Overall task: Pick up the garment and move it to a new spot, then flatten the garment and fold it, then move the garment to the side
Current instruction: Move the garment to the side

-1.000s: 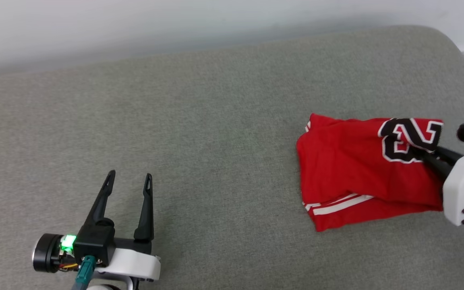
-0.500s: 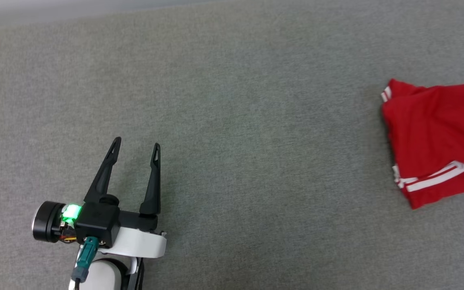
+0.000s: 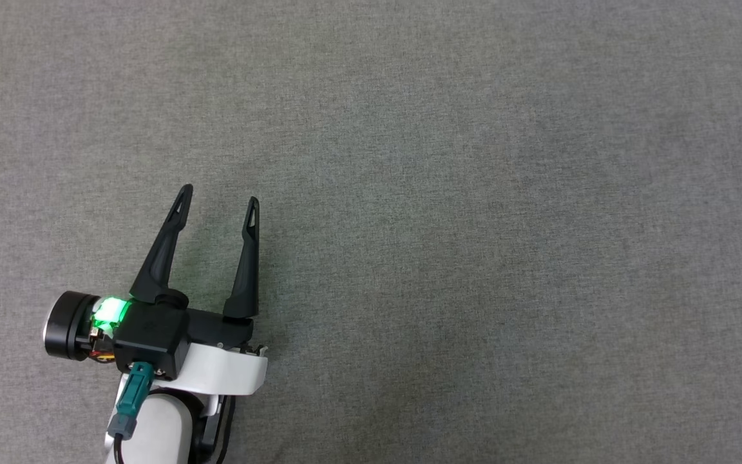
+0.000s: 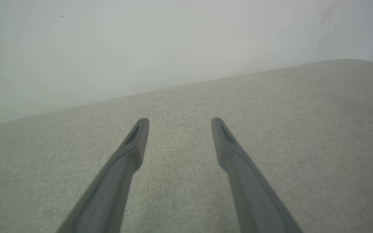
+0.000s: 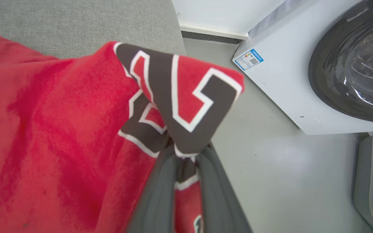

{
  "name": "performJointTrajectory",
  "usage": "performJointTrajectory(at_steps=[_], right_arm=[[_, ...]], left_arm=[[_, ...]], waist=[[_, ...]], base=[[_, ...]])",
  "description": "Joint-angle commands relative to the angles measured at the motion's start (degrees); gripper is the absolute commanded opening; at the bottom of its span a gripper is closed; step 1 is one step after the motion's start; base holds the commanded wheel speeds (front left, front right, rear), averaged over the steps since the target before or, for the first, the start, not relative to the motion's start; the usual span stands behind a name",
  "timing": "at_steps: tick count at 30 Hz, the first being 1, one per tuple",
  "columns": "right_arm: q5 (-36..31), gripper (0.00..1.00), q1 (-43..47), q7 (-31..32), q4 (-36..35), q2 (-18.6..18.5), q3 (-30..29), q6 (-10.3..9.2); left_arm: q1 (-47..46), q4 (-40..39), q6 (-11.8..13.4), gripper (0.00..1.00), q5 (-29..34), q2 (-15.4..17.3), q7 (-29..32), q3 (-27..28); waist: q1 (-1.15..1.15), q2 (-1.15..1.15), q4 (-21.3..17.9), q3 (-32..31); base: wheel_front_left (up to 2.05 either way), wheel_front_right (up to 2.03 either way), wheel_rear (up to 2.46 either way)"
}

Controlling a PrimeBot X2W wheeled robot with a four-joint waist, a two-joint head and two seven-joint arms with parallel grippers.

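Right wrist view showed our right end effector (image 5: 186, 153) clamped on a lettered corner of the garment (image 5: 60, 129), which lay at the edge of the grey padded surface (image 5: 76, 22). Our left end effector (image 3: 219, 194) hung spread wide, empty. We judged folding done, with only the release left.

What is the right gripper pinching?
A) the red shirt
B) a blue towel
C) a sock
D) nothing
A: in the right wrist view the right gripper is shut on a fold of the shirt, right at its black lettering.
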Motion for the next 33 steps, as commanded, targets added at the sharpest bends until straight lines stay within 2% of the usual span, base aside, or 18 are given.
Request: performJointTrajectory(at_steps=[1, 3, 4, 5, 13, 19, 26, 33], right_arm=[[-0.61, 0.0, -0.86, -0.43, 0.83, 1.12, -0.88, -0.09], [-1.02, 0.0, -1.0, -0.59, 1.2, 1.62, -1.3, -0.09], [-1.46, 0.35, -1.14, -0.74, 1.47, 2.16, -1.68, -0.09], [-2.05, 1.0, -1.29, -0.95, 1.71, 2.69, -2.16, -0.09], [-8.95, 1.0, -1.05, -5.86, -0.25, 5.31, -6.57, -0.09], [-13.4, 1.0, 2.0, -14.36, -8.87, 9.49, -11.75, -0.09], [-17.39, 1.0, 8.01, -22.12, -24.01, 17.55, -16.43, -0.09], [-19.3, 1.0, 16.1, -27.0, -37.67, 26.69, -14.38, -0.09]], left_arm=[[-0.44, -0.25, 0.29, 1.0, 0.06, 0.14, -0.12, -0.12], [-0.48, -0.28, 0.34, 1.0, 0.01, 0.15, -0.12, -0.16], [-0.48, -0.22, 0.48, 1.0, -0.06, 0.17, -0.12, -0.15], [-0.47, -0.1, 0.6, 1.0, -0.13, 0.18, -0.12, -0.19], [1.13, 1.01, 1.16, 1.0, -0.64, -0.1, -0.12, -0.42], [3.85, 1.88, 1.86, 1.0, -1.47, -0.66, -0.12, -0.23], [7.4, 2.85, 2.69, 1.0, -2.05, -1.15, -0.12, 0.59], [10.3, 3.84, 3.12, 1.0, -2.53, -1.37, -0.12, 1.87]], waist=[[-0.01, 0.0, 0.04, 0.12], [-0.01, 0.0, -0.04, 0.09], [-0.01, 0.0, -0.15, -0.02], [-0.01, 0.0, -0.27, -0.23], [-0.01, 0.0, -0.79, -4.7], [-0.01, 0.0, -0.46, -9.64], [-0.01, 0.0, 0.95, -15.01], [-0.01, 0.0, 3.24, -19.6]], base=[[0.0, 0.0, 0.0], [0.0, 0.0, 0.0], [0.0, 0.0, 0.0], [0.0, 0.0, 0.0], [0.0, 0.0, 0.0], [0.0, 0.0, 0.0], [0.0, 0.0, 0.0], [0.0, 0.0, 0.0]])
